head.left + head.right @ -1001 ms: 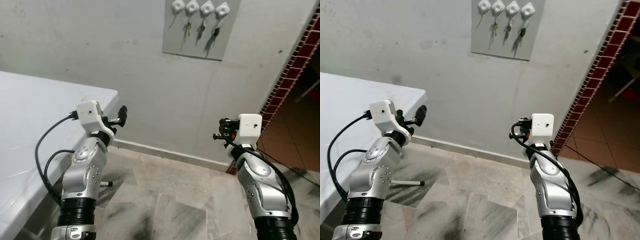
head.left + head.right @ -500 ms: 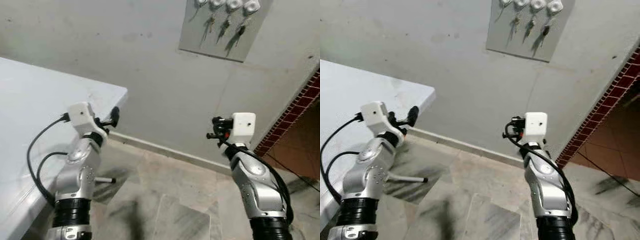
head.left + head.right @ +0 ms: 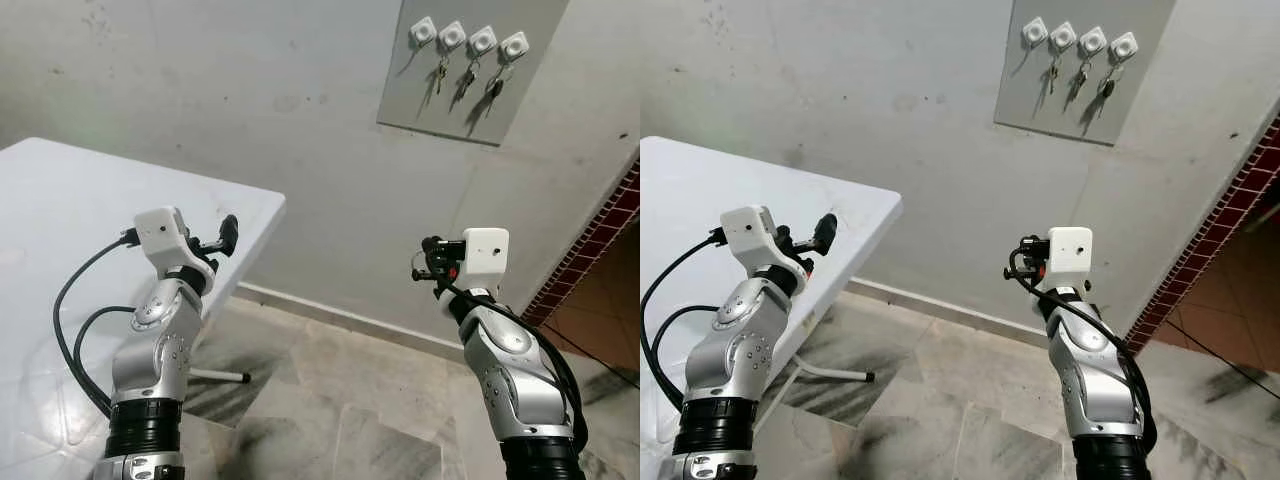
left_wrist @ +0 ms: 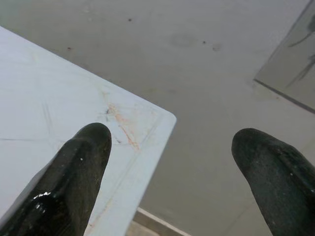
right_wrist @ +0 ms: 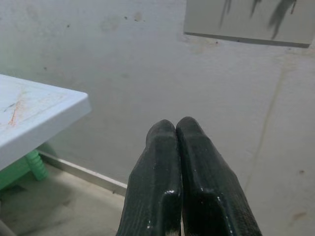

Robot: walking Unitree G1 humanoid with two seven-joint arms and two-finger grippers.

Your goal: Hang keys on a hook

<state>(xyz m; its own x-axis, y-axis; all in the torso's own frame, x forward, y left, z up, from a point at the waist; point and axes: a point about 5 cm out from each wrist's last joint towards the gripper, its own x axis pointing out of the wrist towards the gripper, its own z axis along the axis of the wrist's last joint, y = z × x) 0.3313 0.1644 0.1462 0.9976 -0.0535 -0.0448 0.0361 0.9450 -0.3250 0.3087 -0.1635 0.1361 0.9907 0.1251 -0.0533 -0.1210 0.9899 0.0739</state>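
A white table (image 3: pixel 60 230) stands on the left, next to a grey wall (image 3: pixel 250 120). The left gripper (image 3: pixel 229 234) is held up over the far right corner of the table. Its two black fingers (image 4: pixel 78 167) are wide apart, with nothing between them. One finger sits over the white top and the other is out past the edge, in front of the wall. A black cable (image 3: pixel 75 320) loops down beside the left arm.

Below is a marble floor (image 3: pixel 340 400) with grey streaks.

High on the wall there is a grey board (image 3: pixel 470 55) with four white hooks (image 3: pixel 468 36) in a row. Keys (image 3: pixel 466 78) hang from three of the hooks. They are well above both grippers and far from them.

The right gripper (image 3: pixel 432 262) is held up in front of the wall, lower than the board. Its fingers (image 5: pixel 167 167) are pressed together and hold nothing.

On the far right is a strip of red brick (image 3: pixel 590 245)
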